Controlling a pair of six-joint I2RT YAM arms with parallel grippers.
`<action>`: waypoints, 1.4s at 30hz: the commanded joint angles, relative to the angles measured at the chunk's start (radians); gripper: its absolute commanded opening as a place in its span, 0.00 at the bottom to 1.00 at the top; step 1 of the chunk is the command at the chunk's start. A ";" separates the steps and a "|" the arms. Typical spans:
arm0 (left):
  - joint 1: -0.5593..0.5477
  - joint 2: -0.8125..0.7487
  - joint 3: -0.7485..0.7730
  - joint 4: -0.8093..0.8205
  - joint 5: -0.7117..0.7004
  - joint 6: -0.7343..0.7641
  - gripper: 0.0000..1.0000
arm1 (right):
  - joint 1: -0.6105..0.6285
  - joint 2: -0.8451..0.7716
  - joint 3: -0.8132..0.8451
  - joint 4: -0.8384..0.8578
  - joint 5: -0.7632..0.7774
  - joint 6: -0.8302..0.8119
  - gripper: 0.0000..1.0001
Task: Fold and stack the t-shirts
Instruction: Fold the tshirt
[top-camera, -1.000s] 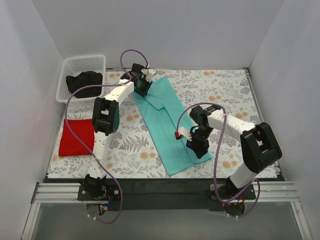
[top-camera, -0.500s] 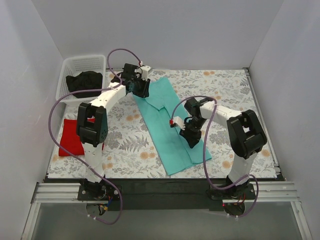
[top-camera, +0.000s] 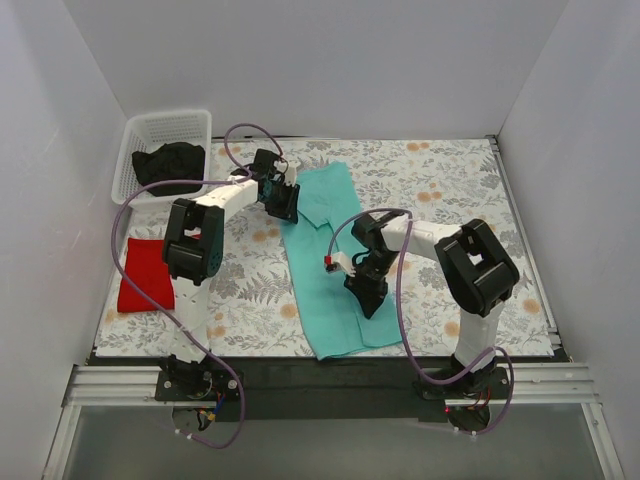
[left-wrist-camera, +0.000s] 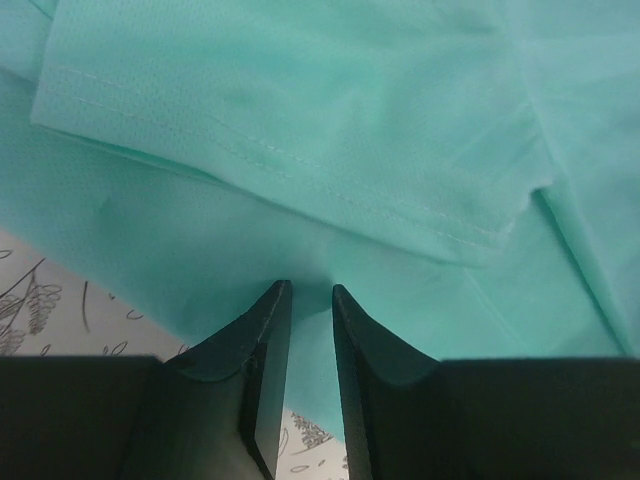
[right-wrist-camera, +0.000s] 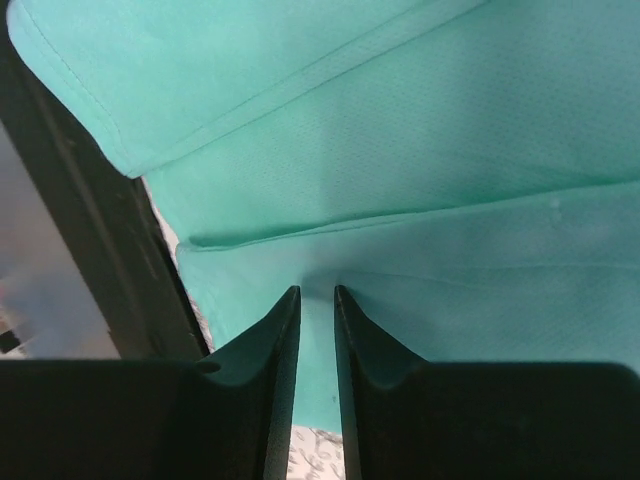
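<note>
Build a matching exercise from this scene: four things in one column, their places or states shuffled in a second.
Things
1. teal t-shirt
2. red t-shirt
3. black garment
4. right pincer

Places or states
A. inside the white basket
B. folded, lying at the far left
C. part open over the near end of the teal fabric
D. stretched long in the middle, between both arms

Pairs: 1-D, 2-B, 3-A, 4-C
</note>
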 joint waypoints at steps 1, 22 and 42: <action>-0.005 0.056 0.039 -0.028 0.037 -0.013 0.22 | 0.040 0.048 0.018 0.038 -0.104 0.042 0.30; 0.029 -0.030 0.159 -0.050 0.113 0.028 0.23 | -0.246 0.249 0.775 -0.043 0.032 0.158 0.40; 0.034 0.097 0.083 -0.022 0.048 -0.039 0.20 | -0.252 0.468 0.811 0.146 0.295 0.207 0.34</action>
